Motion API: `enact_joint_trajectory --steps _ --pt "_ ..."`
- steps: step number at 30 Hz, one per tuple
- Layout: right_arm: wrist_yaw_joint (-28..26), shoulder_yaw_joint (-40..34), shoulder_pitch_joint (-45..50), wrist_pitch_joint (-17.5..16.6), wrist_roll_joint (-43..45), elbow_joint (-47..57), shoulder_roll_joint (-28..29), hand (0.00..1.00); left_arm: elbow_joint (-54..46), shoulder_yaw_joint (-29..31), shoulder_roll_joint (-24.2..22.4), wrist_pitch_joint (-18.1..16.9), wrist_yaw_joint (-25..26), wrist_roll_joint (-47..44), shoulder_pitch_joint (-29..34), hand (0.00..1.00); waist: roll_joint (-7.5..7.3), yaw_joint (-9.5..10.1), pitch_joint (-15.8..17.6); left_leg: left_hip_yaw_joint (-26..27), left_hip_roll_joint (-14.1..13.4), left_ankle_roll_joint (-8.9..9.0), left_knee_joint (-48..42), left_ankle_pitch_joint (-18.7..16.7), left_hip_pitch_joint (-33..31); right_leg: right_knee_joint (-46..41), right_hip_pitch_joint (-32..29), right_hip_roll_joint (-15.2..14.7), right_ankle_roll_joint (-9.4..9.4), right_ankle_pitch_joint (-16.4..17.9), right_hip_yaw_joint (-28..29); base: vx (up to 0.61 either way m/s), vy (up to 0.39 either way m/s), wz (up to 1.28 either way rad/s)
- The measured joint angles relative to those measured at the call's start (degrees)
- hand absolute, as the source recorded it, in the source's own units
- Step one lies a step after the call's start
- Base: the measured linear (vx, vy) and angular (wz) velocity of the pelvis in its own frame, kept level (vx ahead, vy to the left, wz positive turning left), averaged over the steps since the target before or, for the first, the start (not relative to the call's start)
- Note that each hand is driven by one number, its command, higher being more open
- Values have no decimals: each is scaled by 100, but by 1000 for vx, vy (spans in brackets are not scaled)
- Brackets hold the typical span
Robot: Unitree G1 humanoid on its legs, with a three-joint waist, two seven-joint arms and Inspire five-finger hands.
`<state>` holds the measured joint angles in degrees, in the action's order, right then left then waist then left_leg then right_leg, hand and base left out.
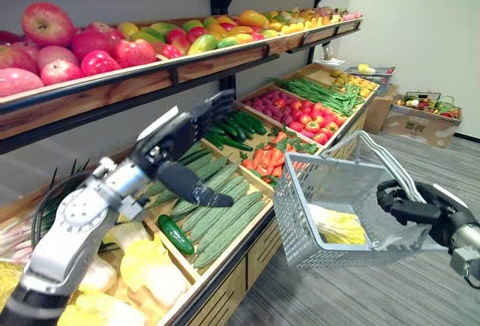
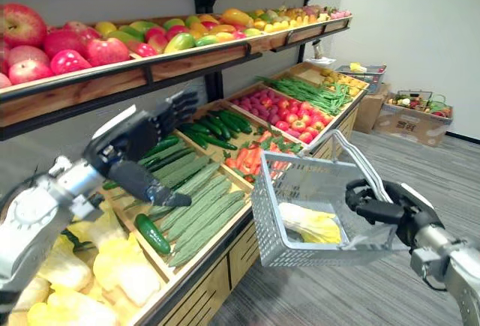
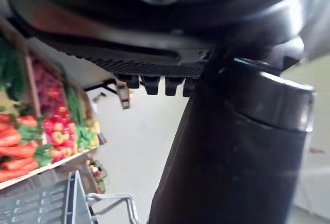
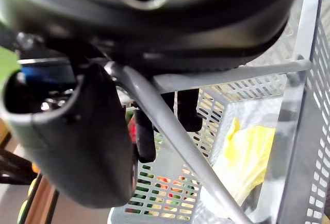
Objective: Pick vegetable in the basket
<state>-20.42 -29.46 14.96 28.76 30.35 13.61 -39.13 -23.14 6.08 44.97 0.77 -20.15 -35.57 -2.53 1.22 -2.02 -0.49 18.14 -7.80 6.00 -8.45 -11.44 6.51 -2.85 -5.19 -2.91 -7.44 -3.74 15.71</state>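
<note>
The shelf (image 1: 217,285) is full of veggies. The grey basket (image 1: 315,198) has a yellow cabbage (image 1: 337,225) inside. The right hand (image 1: 409,206) is wrapped round its handle (image 4: 175,141). The left hand (image 1: 180,142) hangs loose and empty over the cucumbers (image 1: 225,221). I think it must reach down and grab one next.

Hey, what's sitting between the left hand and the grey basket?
Long green cucumbers in their wooden bin, seen in the left eye view between the left hand and the basket.
</note>
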Motion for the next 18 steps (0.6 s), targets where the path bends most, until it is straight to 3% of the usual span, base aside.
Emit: enact_joint_trajectory --steps 2,6,11,18 --pt "10 -129 189 -36 -103 -3 408 0 31 457 -654 12 -13 -19 580 100 -1 18 14 -57 3 -10 -26 -6 -87 15 -37 -19 0 0 -46 12 22 10" --pt "114 -237 370 -35 -103 -177 924 0 337 1047 -1470 140 19 -85 1172 100 -36 43 153 -170 14 -29 -92 -17 -165 22 -29 -58 2 1 -149 0 22 14" --pt "248 -350 496 -63 -98 -505 1444 0 900 1467 -2036 312 255 -86 1681 100 -53 58 178 -336 25 -41 -145 -23 -282 63 -13 -106 8 5 -297 -15 19 16" --pt "395 -347 653 -94 -87 -1342 2084 0 1293 2751 -2753 200 1204 82 1987 100 -32 184 173 -666 69 -73 -165 -1 -445 203 87 -200 10 6 -607 10 13 22"
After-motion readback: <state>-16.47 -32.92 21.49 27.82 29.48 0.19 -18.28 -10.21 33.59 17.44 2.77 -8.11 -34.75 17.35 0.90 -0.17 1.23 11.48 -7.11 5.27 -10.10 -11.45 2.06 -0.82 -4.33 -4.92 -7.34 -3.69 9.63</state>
